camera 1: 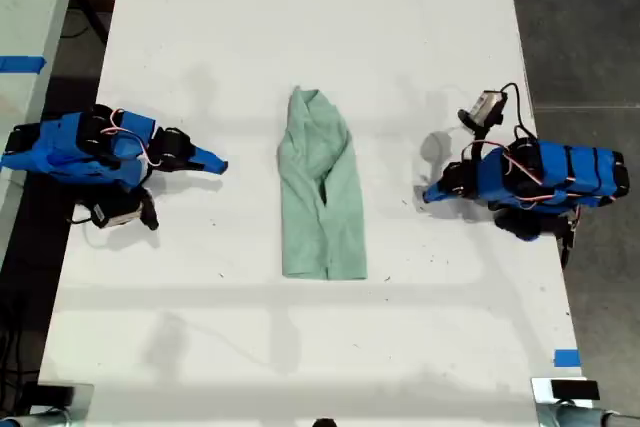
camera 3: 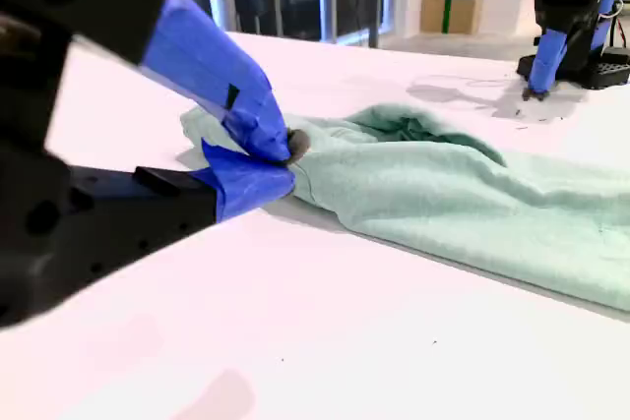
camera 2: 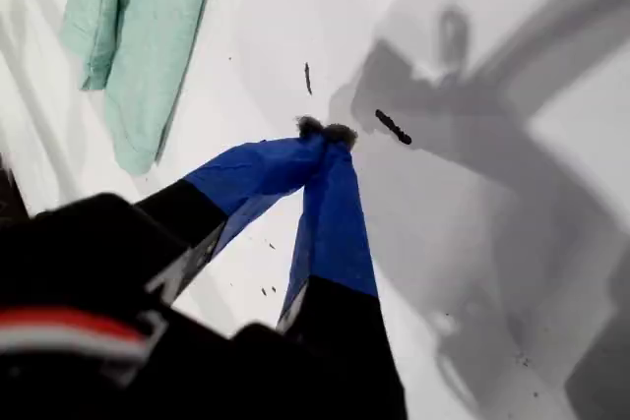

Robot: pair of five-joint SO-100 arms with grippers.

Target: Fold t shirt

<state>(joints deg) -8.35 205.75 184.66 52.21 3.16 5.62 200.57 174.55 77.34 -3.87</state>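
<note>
1. Jaws of my first gripper (camera 2: 325,132) were seen closed together, tip against tip, with nothing held between them.
2. The tips were recorded low over the white table (camera 2: 256,7), beside a short dark mark (camera 2: 393,127) on its surface.
3. In the exterior view, my first gripper (camera 1: 428,194) was located on that view's right, pointing toward the middle of the table (camera 1: 300,27). It was clear of the t shirt (camera 1: 322,187).
4. The blue arm (camera 1: 545,177) behind it was laid along the table's edge at the exterior view's right, and a small camera (camera 1: 488,105) with red and white wires was carried above it.
5. The jaws of my second gripper (camera 3: 285,156) were likewise seen closed, the blue-taped upper finger meeting the lower one, and no cloth was gripped.
6. In the exterior view, my second gripper (camera 1: 218,163) was located on that view's left, pointing toward the t shirt but separated from it by bare table.
7. The t shirt was laid flat at the middle of the table, between the two grippers. It was pale mint-green and wrinkled, and folded into a long strip.
8. The narrower end was directed toward the top of the exterior view and the wider end toward the bottom.
9. In the first wrist view, one end of the t shirt (camera 2: 138,36) was shown beyond the closed jaws.
10. In the second wrist view, the t shirt (camera 3: 443,184) was shown stretched across the table beyond the jaws, and the opposite arm (camera 3: 566,7) was visible far behind it.
11. A piece of blue tape (camera 1: 566,358) was noted near the table's lower corner at the exterior view's right.
</note>
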